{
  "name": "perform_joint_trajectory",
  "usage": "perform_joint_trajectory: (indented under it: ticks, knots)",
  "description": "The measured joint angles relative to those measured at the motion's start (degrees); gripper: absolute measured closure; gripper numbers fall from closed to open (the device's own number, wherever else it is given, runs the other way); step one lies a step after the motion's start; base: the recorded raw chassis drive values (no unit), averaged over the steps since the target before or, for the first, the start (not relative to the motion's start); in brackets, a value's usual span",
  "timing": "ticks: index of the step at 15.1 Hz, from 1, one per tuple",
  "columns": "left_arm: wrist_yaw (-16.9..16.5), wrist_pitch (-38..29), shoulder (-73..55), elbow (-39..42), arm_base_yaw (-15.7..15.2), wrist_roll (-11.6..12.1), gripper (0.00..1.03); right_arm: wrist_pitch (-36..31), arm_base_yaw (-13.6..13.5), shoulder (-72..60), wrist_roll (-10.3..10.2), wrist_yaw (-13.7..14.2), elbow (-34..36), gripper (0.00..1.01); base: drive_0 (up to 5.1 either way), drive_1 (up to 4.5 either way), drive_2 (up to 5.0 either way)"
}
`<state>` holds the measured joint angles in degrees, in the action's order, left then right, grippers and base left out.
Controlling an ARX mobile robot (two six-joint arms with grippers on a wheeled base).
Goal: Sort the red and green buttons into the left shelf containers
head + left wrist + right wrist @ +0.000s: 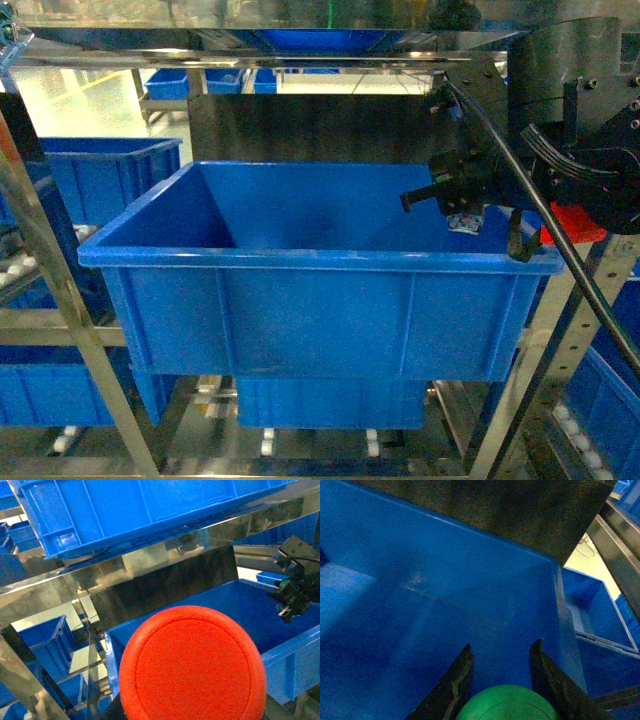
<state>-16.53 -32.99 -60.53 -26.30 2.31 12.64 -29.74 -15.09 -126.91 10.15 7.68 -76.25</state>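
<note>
1. Green button (507, 703): round green cap low between my right gripper's (502, 680) dark fingers (451, 687), held above the floor of the big blue bin (300, 262). Not released yet, I judge.
2. Red button (192, 666): smooth round red cap filling the left wrist view, apparently carried by the left arm; those fingers are hidden, but closed on it.
3. The bin looks empty where visible; both drops remain.
4. Steel shelf (70, 300) rails surround it.
</note>
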Motion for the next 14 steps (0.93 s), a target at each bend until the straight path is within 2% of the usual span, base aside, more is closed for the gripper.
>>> perform_joint_trajectory:
  ticks: [2, 3, 8, 9, 10, 11, 13, 14]
  knots:
    - [0.0, 0.0, 0.0, 0.0, 0.0, 0.0, 0.79, 0.4, -0.3, 0.0, -0.1, -1.2, -0.3, 0.71, 0.0, 0.00, 0.0]
    - [0.0, 0.0, 0.0, 0.0, 0.0, 0.0, 0.79, 0.4, -0.3, -0.1, -0.1, -1.3, -0.3, 0.66, 0.0, 0.00, 0.0]
    - [0.0, 0.0, 0.0, 0.0, 0.0, 0.0, 0.79, 0.3, -0.3, -0.1, -0.1, -1.3, -0.3, 0.08, 0.0, 0.00, 0.0]
    - [0.0, 0.0, 0.0, 0.0, 0.0, 0.0, 0.79, 0.3, -0.3, -0.1, -0.1, -1.3, -0.3, 0.01, 0.0, 0.00, 0.0]
    - [0.0, 0.0, 0.0, 0.0, 0.0, 0.0, 0.79, 0.3, -0.3, -0.1, -0.1, -1.3, -0.3, 0.04, 0.0, 0.00, 0.0]
    - [0.0, -0.1, 0.0, 0.0, 0.0, 0.0, 0.79, 0.3, -0.3, -0.1, -0.1, -1.3, -0.3, 0.03, 0.0, 0.00, 0.0]
    - [-2.9, -1.9, -4.5, -2.3, 0.9, 0.1, 0.79, 0.3, -0.3, -0.1, -0.1, -1.3, -0.3, 0.03, 0.0, 0.00, 0.0]
    - [-3.4, -2.3, -8.6, -4.5, 1.6, 1.2, 0.79, 0.3, -0.3, -0.1, -0.1, -1.3, -0.3, 0.03, 0.0, 0.00, 0.0]
